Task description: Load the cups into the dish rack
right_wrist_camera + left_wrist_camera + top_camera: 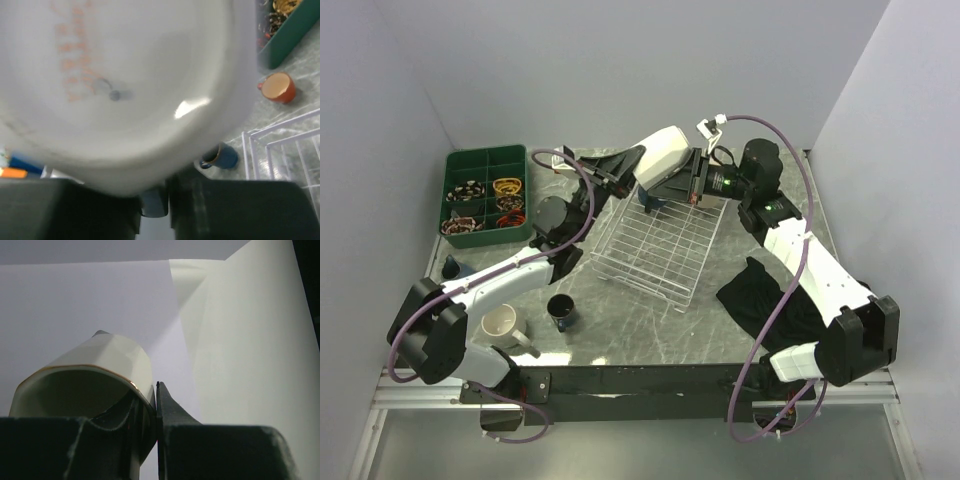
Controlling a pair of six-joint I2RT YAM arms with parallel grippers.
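Much of the right wrist view is blocked; a blurred white mug [140, 85] with faint orange lettering fills it, too close to read; cannot tell if it is the cream cup [100, 360] of the left wrist view. Fingers of the right gripper [152, 200] are cut off at the bottom edge with a narrow gap between them; cannot tell whether they clamp anything. Left wrist view has only wall behind; the cup's lower part is hidden by the fingers.

Left arm runs long from its near-left base toward the far side, with the left gripper [623, 166] high. Its jaws are clenched on the cream cup's rim, one finger inside, one outside, mouth toward the camera. Right arm comes from the near-right base and bends leftward; its gripper [696, 188] sits just beside the cup's [663, 152] other end, over the far edge of the rack [620, 262].

Green tray [485, 153], far left, holds dark and orange bits in several compartments, too small to name. On the table [650, 320], outside the rack:
- cream mug [505, 325]; dark cup [560, 312]; blue cup [452, 267]
- orange cup [277, 87] near the tray corner
- navy cup [222, 156] just off the rack corner

Black cloth [760, 295] lies right of the rack.
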